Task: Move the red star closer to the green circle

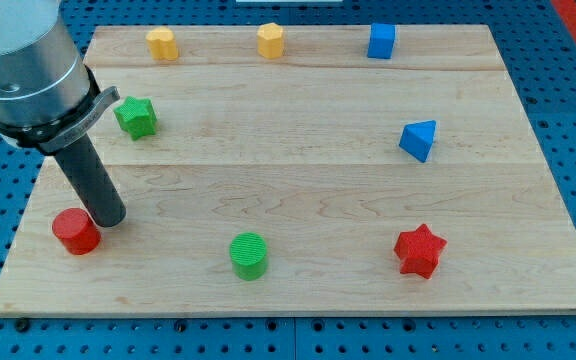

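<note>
The red star (pixel 419 250) lies at the view's lower right of the wooden board (pixel 298 170). The green circle (pixel 249 255) lies at the bottom centre, well to the left of the star. My tip (pixel 109 219) rests on the board at the view's lower left, just right of and touching or nearly touching a red circle (pixel 75 231). The tip is far left of the green circle and farther still from the red star.
A green star (pixel 136 117) lies at the upper left, next to the arm's body. Two yellow blocks (pixel 162 44) (pixel 270 41) and a blue cube (pixel 381 41) line the top edge. A blue triangle (pixel 419 140) lies at the right.
</note>
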Robot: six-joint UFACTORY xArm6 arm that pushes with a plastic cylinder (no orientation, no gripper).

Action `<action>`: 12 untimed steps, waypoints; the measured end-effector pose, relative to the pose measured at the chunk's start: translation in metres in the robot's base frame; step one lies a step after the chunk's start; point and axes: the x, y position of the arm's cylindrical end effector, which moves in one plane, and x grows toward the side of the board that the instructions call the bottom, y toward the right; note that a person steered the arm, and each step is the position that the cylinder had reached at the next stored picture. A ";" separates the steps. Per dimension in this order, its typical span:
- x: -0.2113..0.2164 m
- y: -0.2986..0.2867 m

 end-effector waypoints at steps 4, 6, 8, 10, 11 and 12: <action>-0.019 -0.001; -0.019 -0.003; -0.019 -0.003; -0.020 0.185; -0.019 0.332; 0.013 0.438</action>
